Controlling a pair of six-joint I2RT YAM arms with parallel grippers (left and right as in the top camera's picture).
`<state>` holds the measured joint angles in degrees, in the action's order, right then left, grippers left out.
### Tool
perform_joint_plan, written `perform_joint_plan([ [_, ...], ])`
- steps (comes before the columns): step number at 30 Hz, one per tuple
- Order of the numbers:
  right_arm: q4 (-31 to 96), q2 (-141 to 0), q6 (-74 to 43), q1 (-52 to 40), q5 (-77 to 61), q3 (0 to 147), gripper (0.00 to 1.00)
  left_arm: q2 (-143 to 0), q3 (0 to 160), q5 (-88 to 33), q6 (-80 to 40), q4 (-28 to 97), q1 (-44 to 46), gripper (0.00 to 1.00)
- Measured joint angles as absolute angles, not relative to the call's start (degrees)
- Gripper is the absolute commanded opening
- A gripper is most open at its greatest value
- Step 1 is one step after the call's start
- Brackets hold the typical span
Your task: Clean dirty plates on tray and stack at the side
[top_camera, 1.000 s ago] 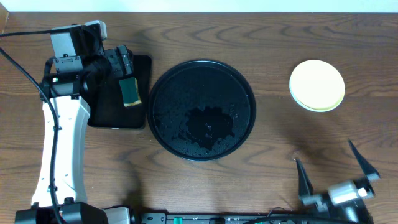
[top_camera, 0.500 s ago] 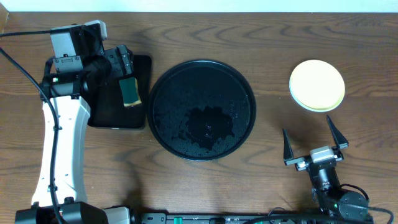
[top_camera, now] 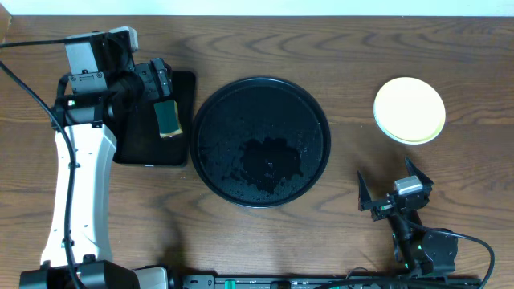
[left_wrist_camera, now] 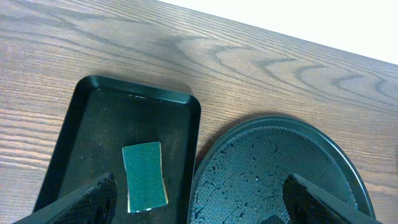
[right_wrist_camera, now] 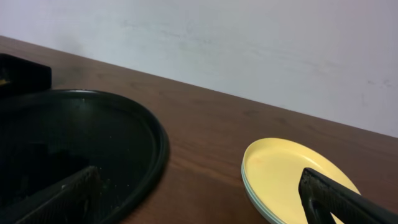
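Plates (top_camera: 409,110) sit stacked on the tabletop (top_camera: 345,48) at two o'clock from the bare, wet tray (top_camera: 233,112), so the job looks finished, with left gripper (left_wrist_camera: 199,186) and right gripper (top_camera: 389,181) both spread, holding nothing.

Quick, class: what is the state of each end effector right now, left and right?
Left end effector: open, holding nothing; the sponge lies loose below it.
Right end effector: open, holding nothing.
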<state>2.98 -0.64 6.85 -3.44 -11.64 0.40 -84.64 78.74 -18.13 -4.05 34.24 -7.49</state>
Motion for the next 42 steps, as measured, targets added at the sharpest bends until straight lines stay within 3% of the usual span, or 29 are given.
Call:
perform_joint_plan([
  [27,3.0,-0.6,6.4,-3.4,-11.5,0.4,0.99,-83.4,78.7,-18.1,-4.1,36.2,-7.3,0.85],
  [36,3.0,-0.6,6.4,-3.4,-11.5,0.4,0.99,-58.5,74.9,-18.4,-4.1,37.2,0.2,0.85],
  [42,3.0,-0.6,6.4,-3.4,-11.5,0.4,0.99,-39.8,60.9,-17.7,-4.0,37.4,3.9,0.85],
])
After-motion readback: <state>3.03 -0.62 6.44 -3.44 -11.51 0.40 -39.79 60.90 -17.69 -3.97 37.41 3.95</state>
